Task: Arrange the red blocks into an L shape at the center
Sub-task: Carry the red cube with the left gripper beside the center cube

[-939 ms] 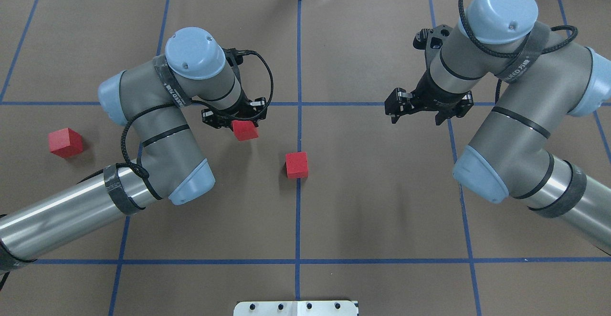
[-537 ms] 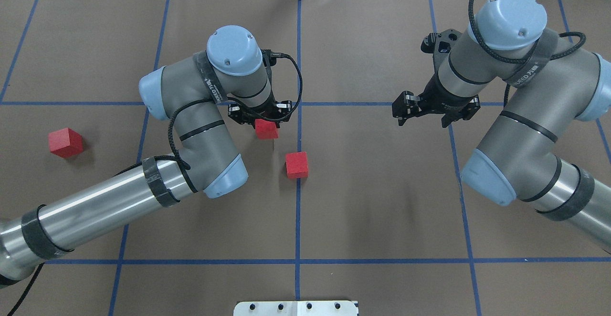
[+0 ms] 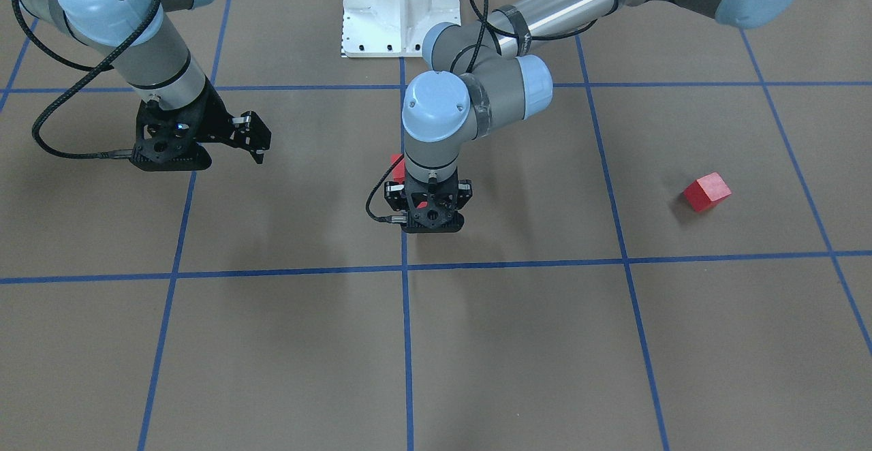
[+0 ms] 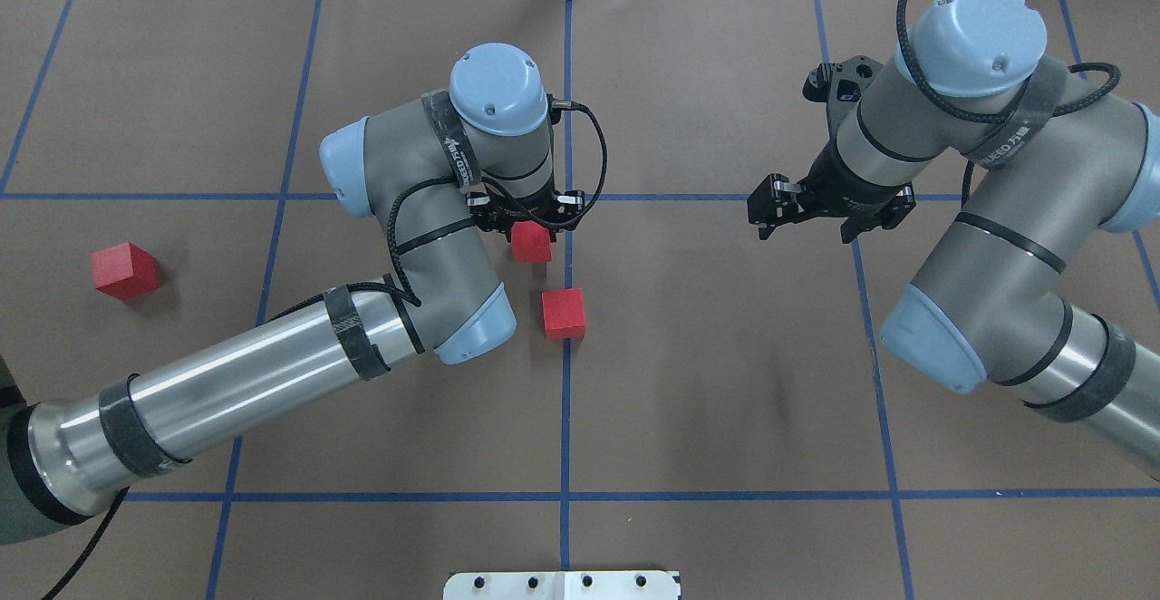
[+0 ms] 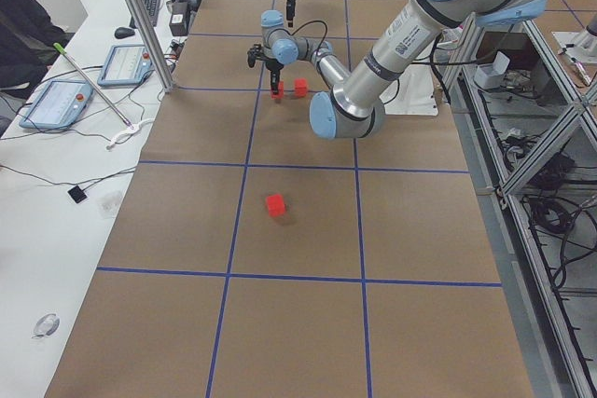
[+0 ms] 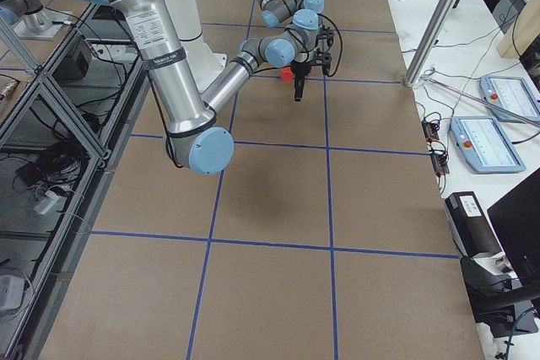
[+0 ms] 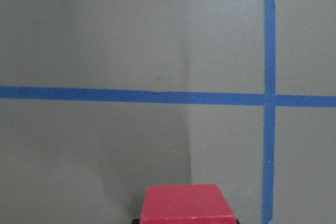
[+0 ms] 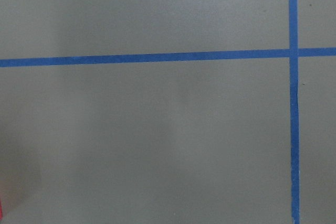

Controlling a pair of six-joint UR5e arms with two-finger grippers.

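My left gripper point(image 4: 531, 222) is shut on a red block point(image 4: 531, 244), just left of the middle blue line point(image 4: 566, 373) at the center. The left wrist view shows that block point(image 7: 188, 203) at its bottom edge, above the brown floor. A second red block point(image 4: 564, 313) rests on the middle line, a little nearer the robot than the held one; from the front only its corner point(image 3: 396, 164) shows behind the left wrist. The third red block point(image 4: 124, 270) lies far left point(image 3: 707, 191). My right gripper point(image 4: 805, 232) hangs open and empty over the right half.
Blue tape lines point(image 4: 725, 197) divide the brown floor into squares. The white robot base plate point(image 4: 562, 585) sits at the near edge. The left forearm point(image 4: 245, 382) stretches across the near-left squares, and the right arm's elbow point(image 4: 933, 346) hangs over the right side.
The left arm has carried its red block rightward to just beside the middle line. The right arm has drifted slightly right, its gripper staying open. Both loose blocks stayed put.
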